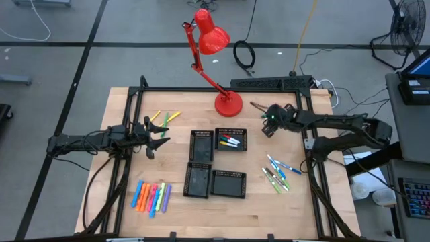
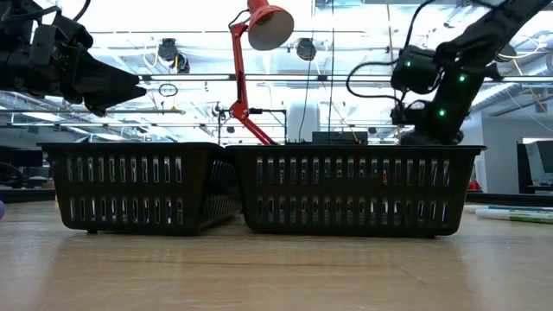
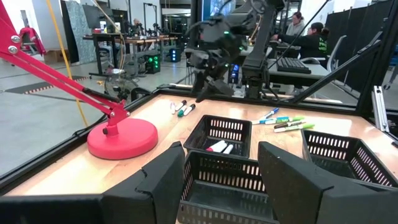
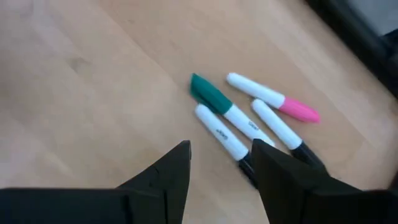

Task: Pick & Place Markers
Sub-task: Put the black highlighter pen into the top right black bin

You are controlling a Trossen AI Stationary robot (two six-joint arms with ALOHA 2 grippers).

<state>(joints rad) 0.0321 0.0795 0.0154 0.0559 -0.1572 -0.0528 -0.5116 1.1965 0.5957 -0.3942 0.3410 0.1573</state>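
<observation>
Your right gripper (image 4: pixel 221 168) hangs over the far right of the counter (image 1: pixel 181 111), fingers spread and empty, just above a small cluster of white markers (image 4: pixel 249 115): one green-capped, one pink-capped, two with dark caps. No finger touches any of them; one dark cap sits partly behind a fingertip.

Your left gripper (image 1: pixel 158 136) waits released at the left side of the counter, holding nothing, above the wood and left of the trays.

Four black mesh trays (image 1: pixel 201 144) sit in a block at mid-counter. Only the far right tray (image 1: pixel 230 133) has contents: a few markers, white bodies with red and green showing. The other three look bare inside, though the mesh makes that hard to confirm.

More of your markers lie loose: a neon row (image 1: pixel 152 196) near left, a blue and green scatter (image 1: pixel 277 173) near right, two yellow ones and a green one (image 1: pixel 168 117) far left.

A red lamp (image 1: pixel 215 67) stands far centre. In the low view the tray walls hide every tray's contents.
</observation>
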